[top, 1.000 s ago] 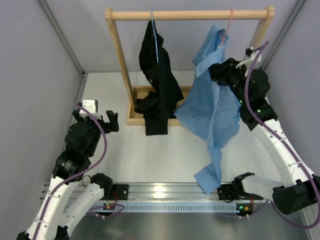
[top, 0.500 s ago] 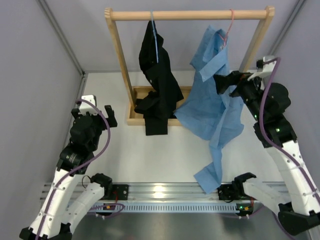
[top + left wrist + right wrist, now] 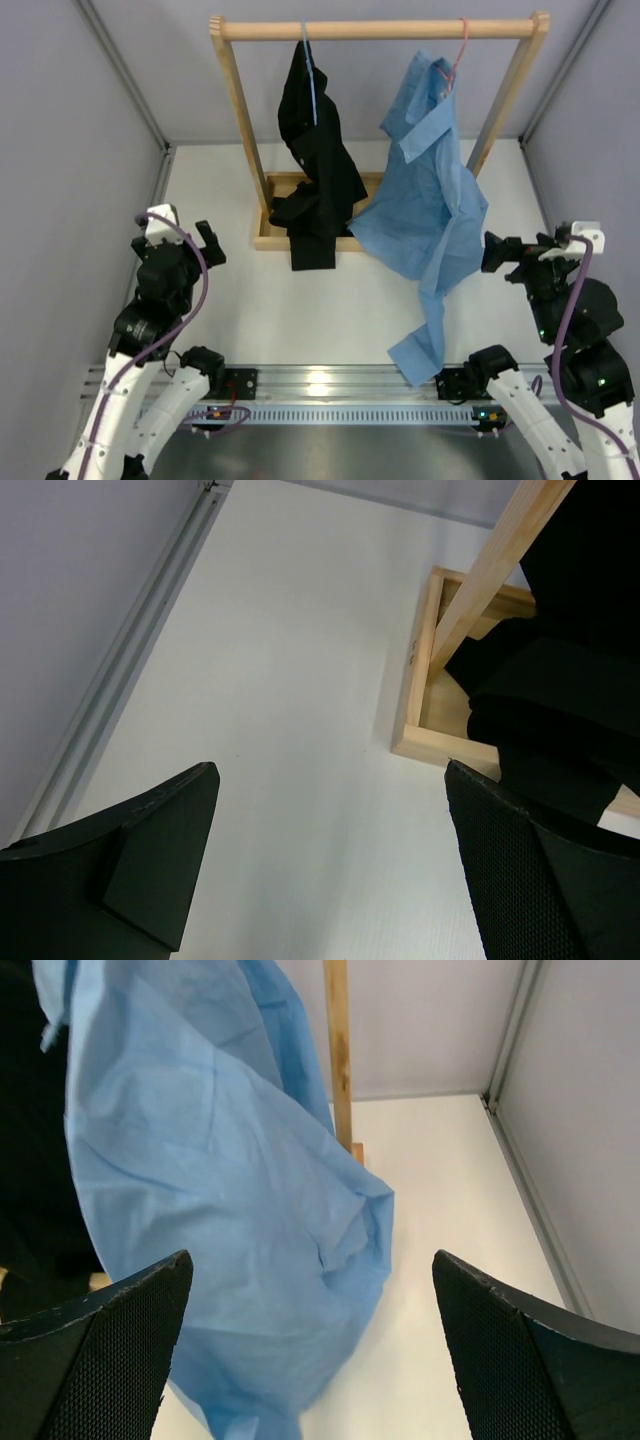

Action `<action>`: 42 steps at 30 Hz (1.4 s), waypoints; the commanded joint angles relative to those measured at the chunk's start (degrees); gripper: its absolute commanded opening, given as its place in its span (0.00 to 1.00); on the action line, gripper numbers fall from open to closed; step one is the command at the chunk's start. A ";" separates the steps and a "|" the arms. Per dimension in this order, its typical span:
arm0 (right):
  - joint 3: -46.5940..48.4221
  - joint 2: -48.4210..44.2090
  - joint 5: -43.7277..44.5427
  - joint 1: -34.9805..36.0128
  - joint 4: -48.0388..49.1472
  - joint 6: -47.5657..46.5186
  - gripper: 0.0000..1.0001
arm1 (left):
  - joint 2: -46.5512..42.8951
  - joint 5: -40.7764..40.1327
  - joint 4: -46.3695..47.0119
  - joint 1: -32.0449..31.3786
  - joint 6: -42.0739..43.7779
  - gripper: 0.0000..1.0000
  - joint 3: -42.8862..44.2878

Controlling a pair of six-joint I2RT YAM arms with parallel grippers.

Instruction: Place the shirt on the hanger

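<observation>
Shirt [image 3: 425,190] hangs on hanger [image 3: 458,55], upper right; left gripper [image 3: 208,243] and right gripper [image 3: 497,255], lower corners, both spread, empty.

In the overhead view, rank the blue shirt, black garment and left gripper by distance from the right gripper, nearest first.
1. Blue shirt, hanging just left of the right gripper.
2. Black garment, rack's left side.
3. Left gripper, far left.

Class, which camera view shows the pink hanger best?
The top external view: the pink hanger hooks over the wooden rail, carrying the shirt. Neither wrist view shows it; the right wrist sees shirt, black garment and rack.
</observation>
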 commanded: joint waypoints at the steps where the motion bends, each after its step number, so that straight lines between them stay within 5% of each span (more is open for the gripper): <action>1: -3.03 -3.08 2.00 0.09 -4.83 -1.09 1.00 | -3.59 -0.01 -0.11 0.31 -2.68 0.98 -2.36; 16: -8.49 -7.66 2.79 0.00 -5.36 1.90 0.99 | -5.88 7.55 1.65 0.31 -2.33 0.98 -5.61; 42: -8.93 -6.43 3.67 0.00 -4.74 0.67 0.99 | -6.85 7.73 1.82 0.31 -1.45 0.98 -5.79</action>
